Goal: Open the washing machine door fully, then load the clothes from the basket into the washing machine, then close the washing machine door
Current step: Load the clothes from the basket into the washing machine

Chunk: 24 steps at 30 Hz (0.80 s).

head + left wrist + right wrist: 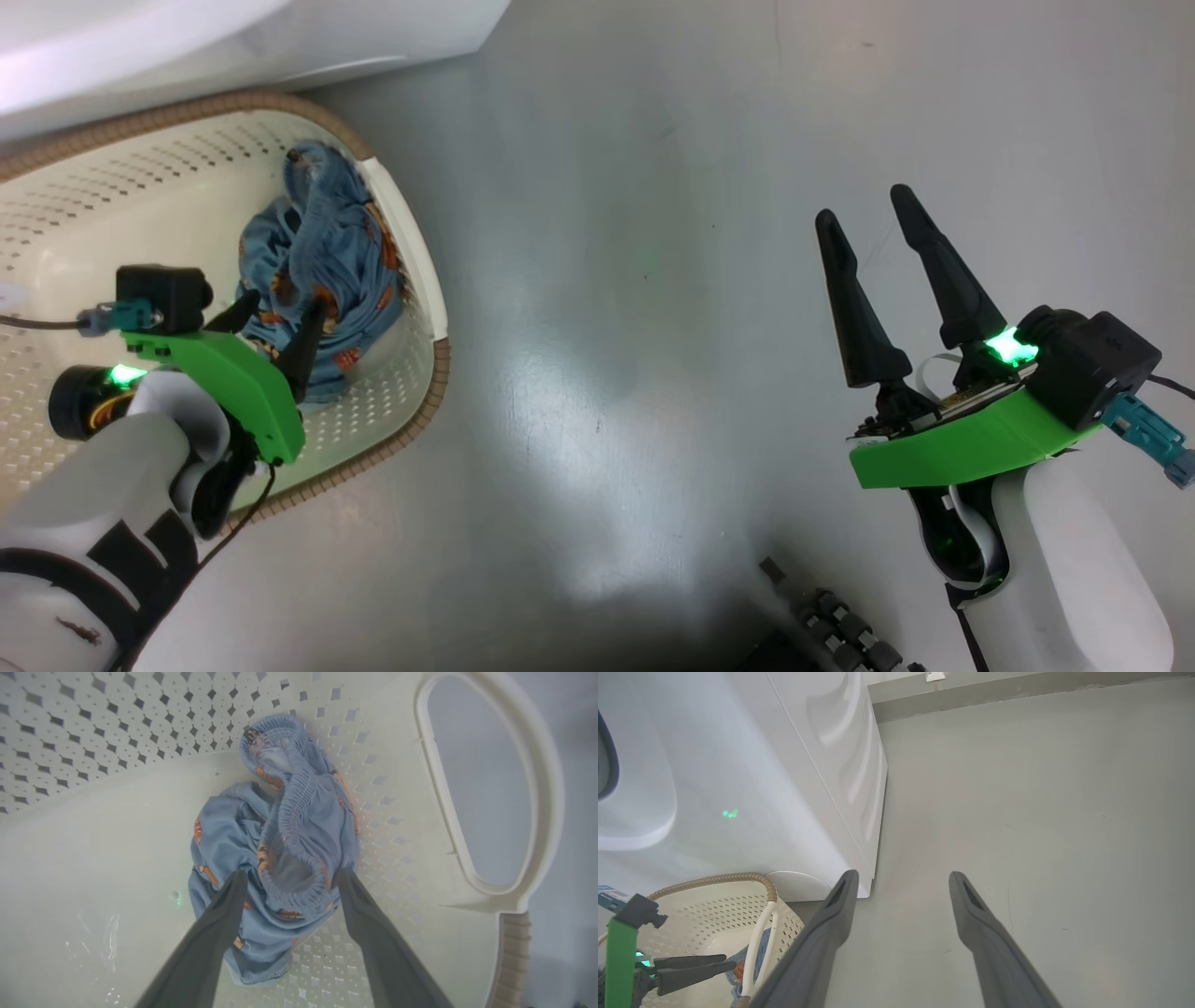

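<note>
Down in the basket (117, 812), the left gripper (292, 876) straddles the clothes (285, 826), jaws spread and unclenched; the right gripper (864, 205) hangs released above the floor (607, 280), empty.

The left gripper (285, 308) and the right gripper (864, 207) each had two long, tapering matt-black fingers (854, 299). Behind them sat a bright green plastic bracket (962, 448) carrying a boxy black camera (1092, 364), with a teal plug (1153, 434) and a dark cable. A small green light (1008, 347) glowed at each wrist. The forearms (1074, 579) were smooth, pale shells, and the left one bore black bands (140, 551).
</note>
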### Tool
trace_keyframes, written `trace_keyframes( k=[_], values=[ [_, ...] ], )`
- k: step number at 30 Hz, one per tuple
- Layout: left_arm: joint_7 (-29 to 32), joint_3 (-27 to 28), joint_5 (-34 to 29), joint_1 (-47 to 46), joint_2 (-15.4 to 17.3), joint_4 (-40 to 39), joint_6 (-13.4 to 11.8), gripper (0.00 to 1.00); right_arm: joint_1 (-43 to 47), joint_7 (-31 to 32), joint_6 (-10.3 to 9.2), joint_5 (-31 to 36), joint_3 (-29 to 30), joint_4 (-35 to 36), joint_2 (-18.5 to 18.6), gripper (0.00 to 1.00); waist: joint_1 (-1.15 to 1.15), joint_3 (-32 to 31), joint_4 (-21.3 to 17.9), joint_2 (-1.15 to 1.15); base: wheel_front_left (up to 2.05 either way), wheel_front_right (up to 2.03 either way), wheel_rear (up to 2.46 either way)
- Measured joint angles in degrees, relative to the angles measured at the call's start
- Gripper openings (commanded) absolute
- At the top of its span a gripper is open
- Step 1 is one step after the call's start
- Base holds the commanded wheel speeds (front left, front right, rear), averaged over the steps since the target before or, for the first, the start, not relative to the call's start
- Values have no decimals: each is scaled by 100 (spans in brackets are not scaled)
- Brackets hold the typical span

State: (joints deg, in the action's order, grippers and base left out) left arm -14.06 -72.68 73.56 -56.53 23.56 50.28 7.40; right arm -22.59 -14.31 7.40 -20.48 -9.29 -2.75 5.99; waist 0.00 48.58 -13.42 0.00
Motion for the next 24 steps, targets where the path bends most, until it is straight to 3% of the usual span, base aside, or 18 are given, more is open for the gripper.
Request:
trace_keyframes(
  k=[3, 4, 5, 7, 24],
  values=[
    [66, -58, 81, -38, 24, -7, 0, 98, 0, 0, 0, 19, -2, 40, 1, 100, 0, 54, -17, 0, 0, 0, 0],
    [98, -73, 104, -53, 33, -10, 0, 79, 0, 0, 0, 20, -2, 48, 1, 100, 0, 70, -20, 0, 0, 0, 0],
    [100, -87, 136, -75, 37, -12, 0, 44, 0, 0, 0, 26, -2, 57, 1, 100, 0, 82, -22, 0, 0, 0, 0],
    [119, -100, 194, -118, 37, -26, 0, 0, 0, 0, 0, 33, -3, 66, 0, 100, 0, 92, -20, 0, 0, 0, 0],
    [-16, -110, 602, -83, -71, -207, 0, 0, -2, 0, 0, 67, 66, -15, 85, 100, 0, -260, 248, 0, 0, 0, 0]
  ],
)
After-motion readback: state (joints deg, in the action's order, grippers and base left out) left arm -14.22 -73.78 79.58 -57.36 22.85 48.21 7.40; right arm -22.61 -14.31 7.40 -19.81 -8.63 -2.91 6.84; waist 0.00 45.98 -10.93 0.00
